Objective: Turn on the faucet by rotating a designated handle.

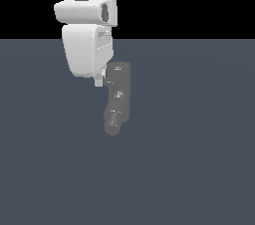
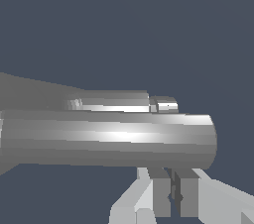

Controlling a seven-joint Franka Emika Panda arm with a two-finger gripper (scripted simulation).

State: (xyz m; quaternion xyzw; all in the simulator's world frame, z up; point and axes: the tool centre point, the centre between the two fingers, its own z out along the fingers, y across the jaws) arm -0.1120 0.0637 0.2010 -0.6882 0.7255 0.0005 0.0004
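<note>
Exterior and wrist views of a simulated Panda arm at a faucet. The faucet [image 1: 118,92], a dull-grey upright cylinder, stands near the middle of the dark blue-grey floor [image 1: 199,169], well clear of its edges as far as the exterior view shows; its bent, rounded spout end [image 1: 112,123] points down and toward the camera. The white robot arm [image 1: 87,40] comes down from above and sits just beside the faucet's top, on the exterior view's left, hiding whatever projects from that side.

In the wrist view the faucet body [image 2: 109,139] fills the middle of the picture as a broad cylinder seen from the side, with a thinner bright rod [image 2: 116,103] lying along it, probably the handle, though this cannot be confirmed. The gripper [image 2: 173,196] shows at the picture's edge: its two dark finger pads [image 2: 159,196] stand nearly together, with only a thin slit between them and nothing visibly held. Whether they touch the faucet cannot be told.

Judged from these views, the step in hand is the approach: the near-closed fingers are being set against the handle, and no turn can be read yet. The next move would call for firm side contact with the rod, followed by a sweeping push around the faucet's upright axis, keeping the fingers from slipping off the rod's end.
</note>
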